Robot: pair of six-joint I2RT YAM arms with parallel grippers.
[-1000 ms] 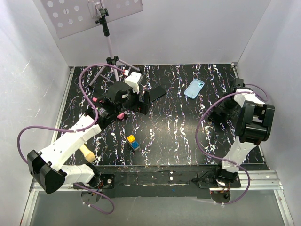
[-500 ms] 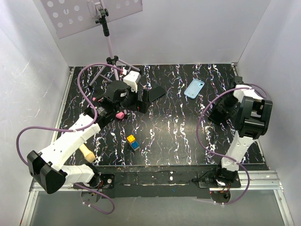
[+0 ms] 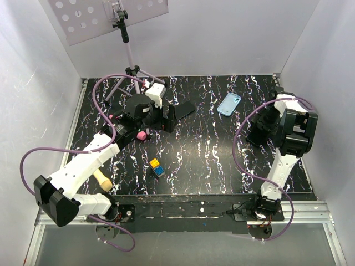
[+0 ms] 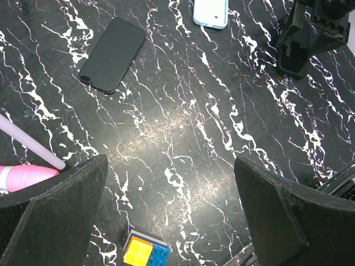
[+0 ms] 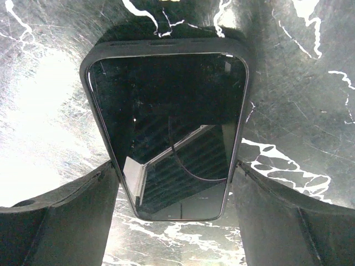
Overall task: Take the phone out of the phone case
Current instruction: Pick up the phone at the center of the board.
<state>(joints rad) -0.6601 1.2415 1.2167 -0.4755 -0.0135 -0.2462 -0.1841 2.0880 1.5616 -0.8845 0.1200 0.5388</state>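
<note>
The phone [image 3: 186, 109] [image 4: 113, 54], thin and black, lies bare on the dark marbled table. The light blue phone case [image 3: 229, 104] [image 4: 211, 11] lies apart to its right; whether anything is inside it I cannot tell. My left gripper [image 3: 169, 119] [image 4: 171, 166] hovers wide open beside the phone, nothing between its fingers. My right gripper [image 3: 259, 130] [image 5: 173, 166] is down at the right side of the table. A second dark phone [image 5: 169, 111], glossy with a thick dark rim, lies between its fingertips, which touch both long edges.
A yellow and blue brick [image 3: 156, 167] [image 4: 145, 252] lies near the front. A pink piece [image 3: 142, 134] and a wooden handle [image 3: 102, 179] sit by the left arm. A tripod stand [image 3: 130, 66] rises at the back left. White walls enclose the table.
The right arm has drawn its wrist a little toward the back, gripper staying low at the right. The left gripper has shifted slightly; phone and case have not moved.
</note>
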